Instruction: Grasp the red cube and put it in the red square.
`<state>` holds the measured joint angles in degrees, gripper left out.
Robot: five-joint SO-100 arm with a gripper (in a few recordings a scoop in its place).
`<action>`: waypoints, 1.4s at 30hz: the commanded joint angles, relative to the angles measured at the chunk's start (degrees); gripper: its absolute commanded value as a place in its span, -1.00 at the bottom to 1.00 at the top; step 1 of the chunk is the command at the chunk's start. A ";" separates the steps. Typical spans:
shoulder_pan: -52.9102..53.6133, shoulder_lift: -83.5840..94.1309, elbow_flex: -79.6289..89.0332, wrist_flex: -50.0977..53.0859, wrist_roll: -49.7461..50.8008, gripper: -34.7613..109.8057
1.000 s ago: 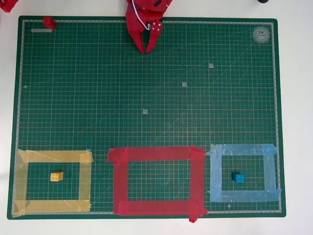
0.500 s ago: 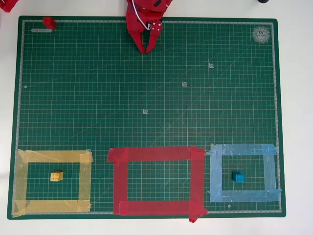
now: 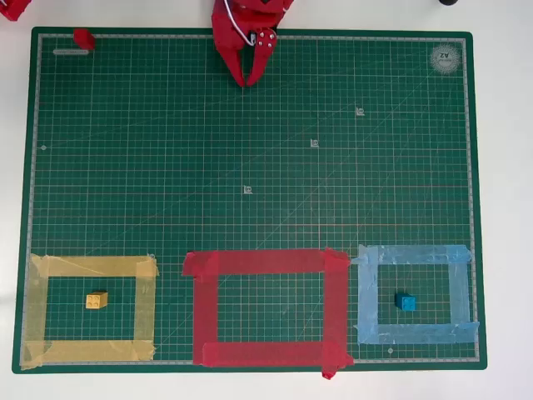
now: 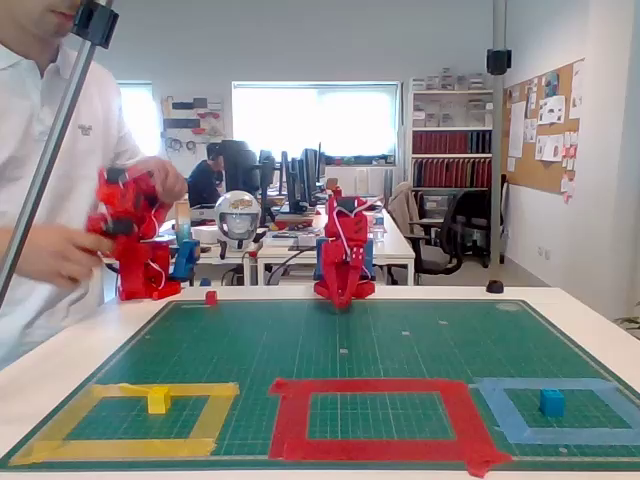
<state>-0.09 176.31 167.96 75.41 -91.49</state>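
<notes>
The red cube [image 3: 83, 38] sits at the far left corner of the green mat in the overhead view, and it shows small near the mat's back edge in the fixed view [image 4: 211, 297]. My red gripper [image 3: 247, 82] hangs at the mat's top middle, pointing down, shut with nothing between its fingers, well to the right of the cube. In the fixed view the gripper [image 4: 338, 300] is low by the arm's base. The red square [image 3: 204, 308] of tape lies at the near middle [image 4: 290, 415] with nothing inside it.
A yellow cube [image 3: 97, 300] rests inside the yellow tape square [image 3: 33, 308]. Over on the right, the light-blue tape square [image 3: 366, 300] holds a blue cube [image 3: 405, 302]. The green mat [image 3: 250, 167] is bare between arm and squares. A person stands at the left [image 4: 40, 150].
My gripper has risen slightly at the mat's top edge. The cubes have not moved.
</notes>
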 commanded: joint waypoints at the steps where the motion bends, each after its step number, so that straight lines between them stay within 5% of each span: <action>1: 6.50 -22.15 -31.11 1.23 0.09 -0.52; 9: 35.60 -57.74 -69.35 1.14 -0.35 -0.52; 20: 74.97 -76.46 -72.51 -0.62 -2.20 -0.52; 29: 82.97 -82.53 -70.49 -8.26 -2.20 -0.51; 42: 80.24 -91.32 -69.17 -8.26 -1.05 -0.45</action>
<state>81.47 84.81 99.05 68.03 -92.29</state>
